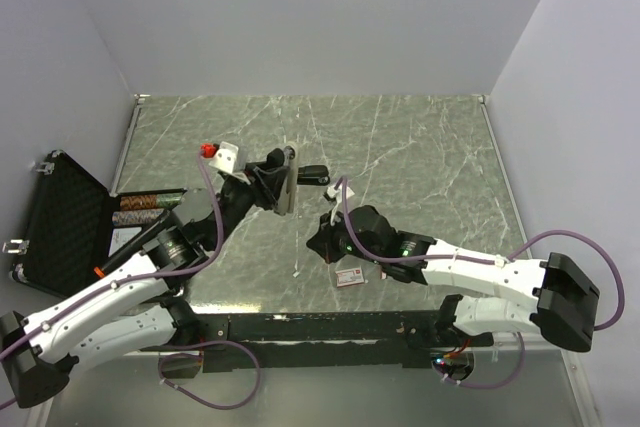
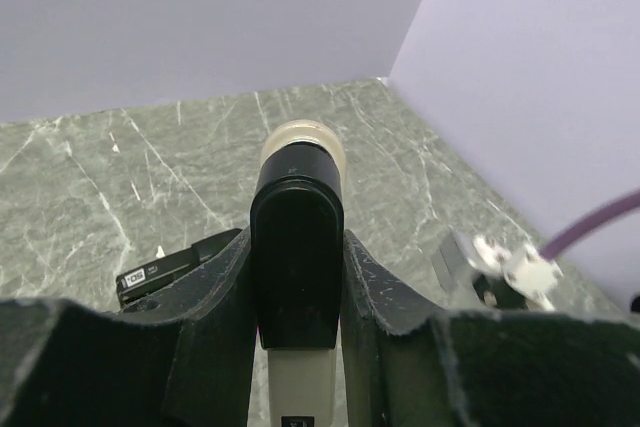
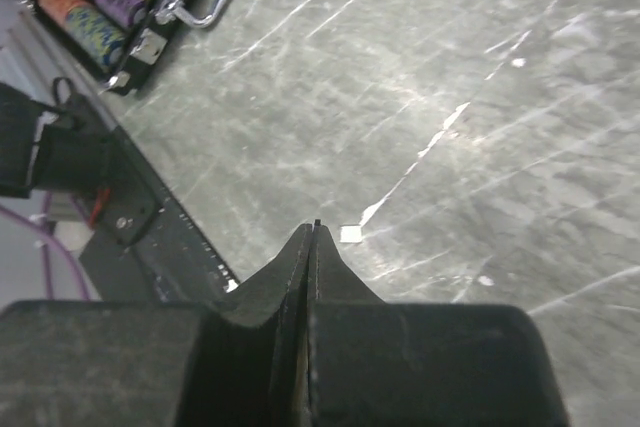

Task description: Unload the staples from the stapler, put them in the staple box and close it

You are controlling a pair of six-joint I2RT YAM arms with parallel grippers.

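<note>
**A:** Where is the stapler?

**B:** The stapler [image 1: 289,179] is left of centre over the worktop [image 1: 420,167]. The left end effector [image 1: 268,185] grasps it across its body, and the wrist view shows the fingers [image 2: 215,287] pressed against both its sides.

**A:** And the staples?

**B:** They cannot be made out. A pale speck [image 3: 350,234] lies on the worktop just ahead of the right end effector [image 3: 314,242], too small to identify.

**A:** What is that one's state?

**B:** It is clenched on nothing, tips together, low over the worktop near a small red-and-white box [image 1: 350,278]. An open black case [image 1: 60,222] lies at the left.
</note>
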